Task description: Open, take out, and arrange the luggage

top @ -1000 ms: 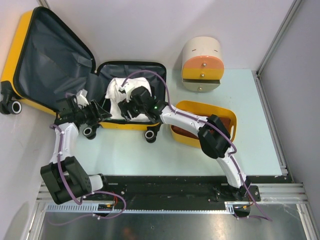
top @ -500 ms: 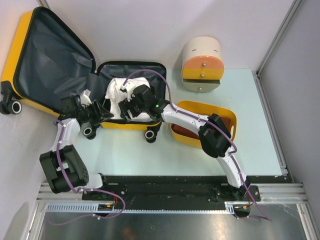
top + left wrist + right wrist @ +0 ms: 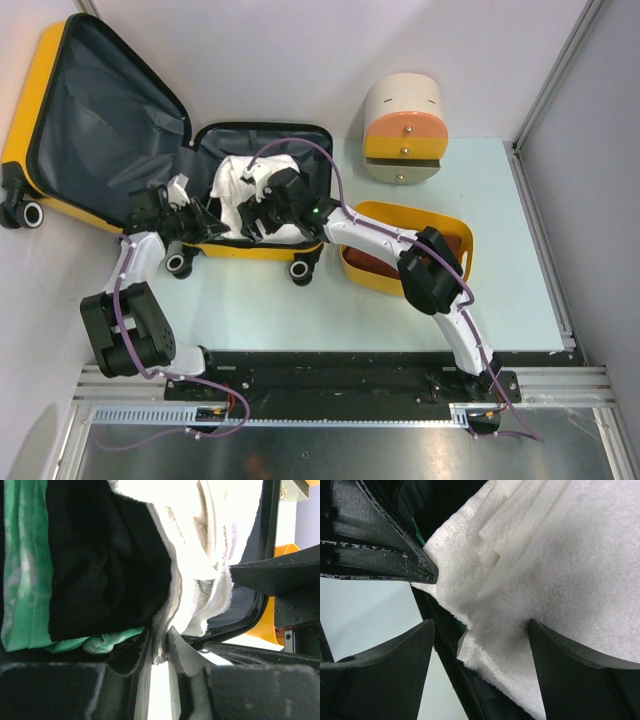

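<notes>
The left arm (image 3: 135, 265) rises from its near-left base, wrist turned right, left pincer (image 3: 159, 642) nearly closed, pinching an edge of white cloth (image 3: 200, 555). The right arm (image 3: 380, 240) stretches far and left, right pincer (image 3: 481, 630) spread wide.

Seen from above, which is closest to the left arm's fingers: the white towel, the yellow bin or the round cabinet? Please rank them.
1. Towel, in the suitcase, right at the left fingers.
2. Bin, off to the right on the table.
3. Cabinet, back right, farthest.
</notes>
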{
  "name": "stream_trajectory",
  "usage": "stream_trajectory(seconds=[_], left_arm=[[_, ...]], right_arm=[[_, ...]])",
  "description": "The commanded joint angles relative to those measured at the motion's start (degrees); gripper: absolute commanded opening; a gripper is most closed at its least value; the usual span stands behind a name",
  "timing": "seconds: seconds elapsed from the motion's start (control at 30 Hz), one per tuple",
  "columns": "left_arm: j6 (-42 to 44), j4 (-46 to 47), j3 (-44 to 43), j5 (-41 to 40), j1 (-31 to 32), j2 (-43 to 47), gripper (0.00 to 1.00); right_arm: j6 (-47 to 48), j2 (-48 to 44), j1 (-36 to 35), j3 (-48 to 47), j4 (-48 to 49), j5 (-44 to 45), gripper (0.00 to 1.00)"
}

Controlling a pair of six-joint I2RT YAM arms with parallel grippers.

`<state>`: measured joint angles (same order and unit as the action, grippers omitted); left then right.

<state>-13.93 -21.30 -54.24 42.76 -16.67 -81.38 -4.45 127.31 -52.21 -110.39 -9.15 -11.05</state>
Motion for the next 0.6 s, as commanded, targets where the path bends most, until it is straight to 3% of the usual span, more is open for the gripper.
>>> stream_trajectory(seconds=[0.0,0.17,0.33,0.43,0.53,0.57], left_arm=[[-2.6,1.7,-2.6,2.8,1.1,4.1,0.19],[-4.6,1.6,-3.2,3.3,4.4,6.8,0.01],[-6.0,1.9,-6.6,1.8,10.2,6.9,0.0],[-7.3,2.3,-8.7,2.2,11.1,5.7,0.0],[-8.1,2.8,-10.3,2.7,11.2,4.9,0.0],[-8.5,2.8,-10.8,2.9,11.2,4.7,0.0]], right_arm=[[-0.4,-1.4,0.0,-1.1,0.5,-5.6,0.83],[0.2,-2.3,0.0,0.3,1.8,-10.0,0.87],[0.9,-2.7,-0.9,1.2,4.4,-7.8,0.94],[2.5,-2.6,-1.7,1.3,4.9,1.6,0.94],[2.9,-1.4,-1.8,0.4,4.7,11.0,0.86],[2.7,-1.1,-1.5,0.4,4.8,13.2,0.75]])
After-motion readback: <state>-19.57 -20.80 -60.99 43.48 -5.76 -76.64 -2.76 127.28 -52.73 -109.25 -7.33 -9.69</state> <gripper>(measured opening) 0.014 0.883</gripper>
